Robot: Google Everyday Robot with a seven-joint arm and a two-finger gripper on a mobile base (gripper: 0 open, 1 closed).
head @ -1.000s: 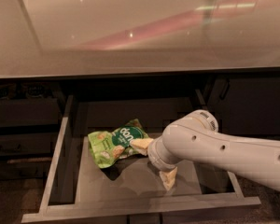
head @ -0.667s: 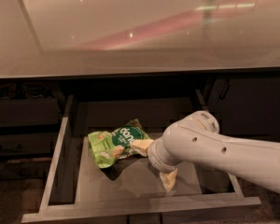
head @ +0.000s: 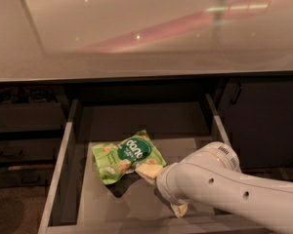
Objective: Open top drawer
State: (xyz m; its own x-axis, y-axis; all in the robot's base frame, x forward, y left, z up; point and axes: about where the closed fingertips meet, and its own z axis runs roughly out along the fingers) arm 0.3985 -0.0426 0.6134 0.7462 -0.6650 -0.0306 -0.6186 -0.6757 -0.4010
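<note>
Table [head: 146,57]: pale glossy top with pink reflections, above and beyond the end effector. It spans the full width and overhangs the cabinetry.
Top drawer [head: 59,165]: stands pulled well out, and the end effector sits inside it near the front right. It has pale grey side rails and a grey floor. The front lies just below the end effector at the lower edge of the view, and its handle is not in view.
Task state: judged all but complete, since the drawer stands open.
Handling, top drawer: judged a stiff, rigid box on runners that travels in one straight line only. Weight looks moderate and the load is light. A skewed pull could make it bind.
Hold point: the centred bar handle on the front is judged best, failing that the front lip. The side rails look like poor purchase.
Arm [head: 244,195]: white and rounded, entering from the right and ending at the end effector.
Cabinet door [head: 268,126]: dark, up and right of the end effector, with a slanted handle.
Narrower drawers [head: 14,152]: dark and closed, far left of the end effector.
Snack bag [head: 128,155]: green, soft and crinkled, just left of the end effector on the drawer floor.
End effector [head: 164,190]: two pale tips show apart on either side of the wrist. The upper tip is at the bag's edge, and nothing is seen clamped.
Writing: a short white word on the bag's dark green disc, too blurred to read with certainty.
</note>
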